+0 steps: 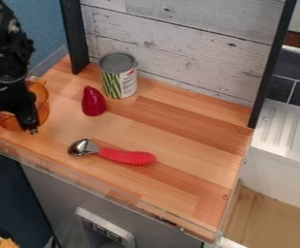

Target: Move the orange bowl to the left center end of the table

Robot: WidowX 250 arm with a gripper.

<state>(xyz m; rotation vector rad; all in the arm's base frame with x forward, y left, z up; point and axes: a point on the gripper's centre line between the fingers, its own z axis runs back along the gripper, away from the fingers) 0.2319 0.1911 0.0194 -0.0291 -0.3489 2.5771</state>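
Note:
The black gripper (31,127) is at the left end of the wooden table, low over the surface, and it covers part of the see-through orange bowl (43,112). Parts of the bowl show on both sides of the gripper, near the table's left edge. The bowl's middle is hidden behind the black arm, so whether the two touch cannot be told. The table (178,140) has a light and reddish wood-strip top.
A can (119,80) stands near the back wall, with a dark red object (94,101) just in front of it. A metal scoop with a red handle (128,156) lies toward the front. A clear rim (88,180) runs along the front edge.

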